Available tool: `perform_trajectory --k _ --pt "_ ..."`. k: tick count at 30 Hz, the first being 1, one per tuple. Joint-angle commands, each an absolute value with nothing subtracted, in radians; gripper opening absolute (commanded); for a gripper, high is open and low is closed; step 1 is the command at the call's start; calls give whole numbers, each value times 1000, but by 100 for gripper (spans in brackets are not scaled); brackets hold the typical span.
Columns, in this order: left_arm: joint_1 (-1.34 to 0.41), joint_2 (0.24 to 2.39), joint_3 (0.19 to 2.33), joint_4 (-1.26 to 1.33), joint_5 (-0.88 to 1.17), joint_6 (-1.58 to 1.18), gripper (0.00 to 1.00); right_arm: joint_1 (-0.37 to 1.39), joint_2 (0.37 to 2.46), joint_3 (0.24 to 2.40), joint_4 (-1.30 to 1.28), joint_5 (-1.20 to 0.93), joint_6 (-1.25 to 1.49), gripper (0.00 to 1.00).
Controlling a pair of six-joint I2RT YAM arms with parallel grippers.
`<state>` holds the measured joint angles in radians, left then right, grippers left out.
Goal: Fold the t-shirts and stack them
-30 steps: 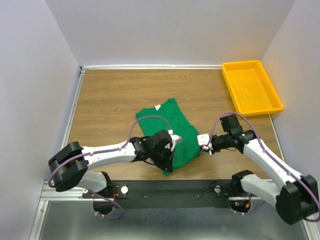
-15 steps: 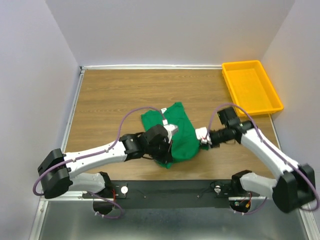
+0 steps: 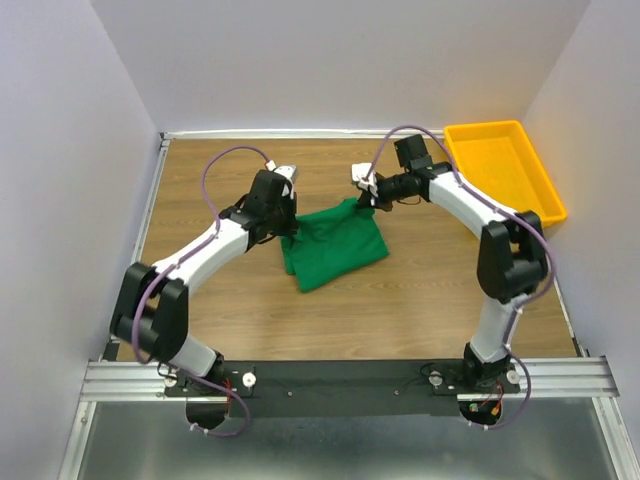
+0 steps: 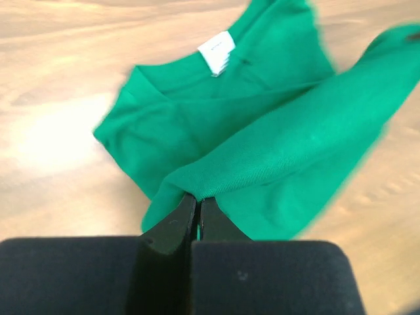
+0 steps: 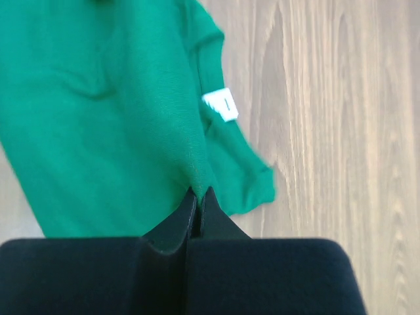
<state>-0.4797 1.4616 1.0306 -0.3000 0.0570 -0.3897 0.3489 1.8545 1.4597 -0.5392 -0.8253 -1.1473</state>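
One emerald-green t-shirt [image 3: 338, 248] lies bunched on the wooden table, its far edge lifted between both grippers. My left gripper [image 3: 289, 220] is shut on a fold at the shirt's left end; the left wrist view shows its tips [image 4: 197, 198] pinching green cloth [image 4: 282, 151], with the white neck label [image 4: 217, 52] beyond on the layer below. My right gripper [image 3: 362, 198] is shut on the shirt's right end. In the right wrist view the tips [image 5: 199, 192] clamp a ridge of the fabric [image 5: 98, 98], and the label [image 5: 220, 105] shows just to the right.
A yellow plastic tray [image 3: 503, 172] sits at the far right corner, close behind the right arm's forearm. White walls close in the table on the left, the back and the right. Bare wood lies in front of the shirt.
Both arms have swung from the near edge toward the back of the table, still shut on the shirt, carrying its near edge up and over the rest.
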Motion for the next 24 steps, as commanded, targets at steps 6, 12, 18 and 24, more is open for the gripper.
perform_trajectory --k 6,12,18,24 --pt "-396 1628 1112 -224 198 -267 0 351 2094 1680 -499 -825 -1048 1" --pt "-377 1663 1112 -192 256 -278 0 351 2131 1712 -497 -813 -1037 1" --pt "-370 1663 1104 -176 256 -298 0 351 2171 1762 -497 -815 -1002 1" --pt "-368 1654 1100 -173 279 -305 0 353 2175 1772 -497 -815 -994 1"
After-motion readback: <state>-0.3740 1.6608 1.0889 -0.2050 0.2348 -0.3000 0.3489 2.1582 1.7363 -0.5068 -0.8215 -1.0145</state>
